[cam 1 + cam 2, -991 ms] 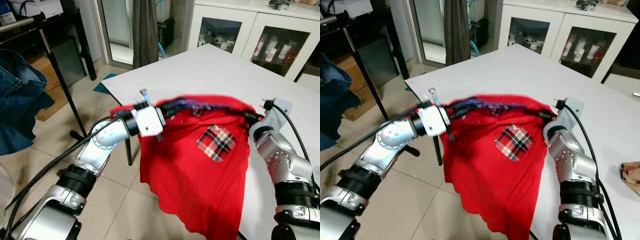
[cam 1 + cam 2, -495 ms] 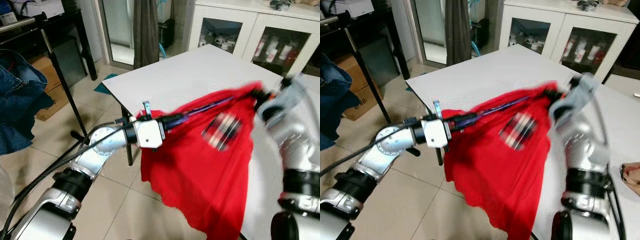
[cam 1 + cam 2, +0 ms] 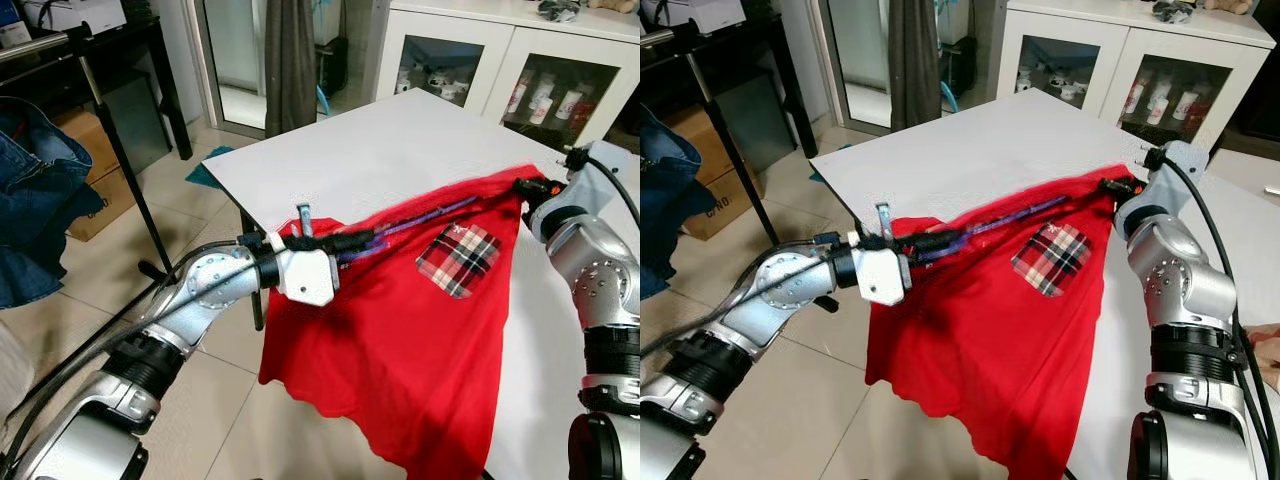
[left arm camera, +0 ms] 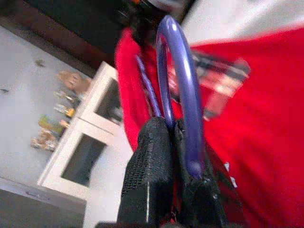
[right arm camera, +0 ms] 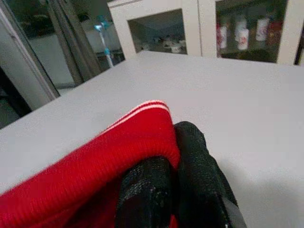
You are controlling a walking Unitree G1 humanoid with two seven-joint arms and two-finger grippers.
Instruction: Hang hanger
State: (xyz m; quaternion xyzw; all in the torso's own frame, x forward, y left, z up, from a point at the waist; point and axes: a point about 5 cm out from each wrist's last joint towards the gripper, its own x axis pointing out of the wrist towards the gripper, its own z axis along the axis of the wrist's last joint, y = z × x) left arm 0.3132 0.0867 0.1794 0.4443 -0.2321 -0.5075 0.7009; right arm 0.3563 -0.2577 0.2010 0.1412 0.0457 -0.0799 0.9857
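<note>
A red shirt (image 3: pixel 400 340) with a plaid pocket (image 3: pixel 457 258) hangs stretched between my two grippers, draping off the white table's (image 3: pixel 400 140) near edge. A purple hanger (image 3: pixel 425 215) runs inside its top edge. My left gripper (image 3: pixel 355 241) is shut on the hanger's purple hook (image 4: pixel 178 85) at the shirt's left end. My right gripper (image 3: pixel 530 187) is raised over the table on the right, shut on the shirt's red ribbed edge (image 5: pixel 137 128). The hanger's purple bar is visible along the shirt's top edge.
A dark clothes rack pole (image 3: pixel 115 150) stands at the left with a denim garment (image 3: pixel 40 190) hanging from it. A cardboard box (image 3: pixel 95 190) sits behind it. A white glass-door cabinet (image 3: pixel 500 60) lines the back wall. Tiled floor lies below the shirt.
My right gripper has swung up and away to the right over the table, pulling the shirt's top edge taut. My left gripper, still holding the hanger, has dropped slightly.
</note>
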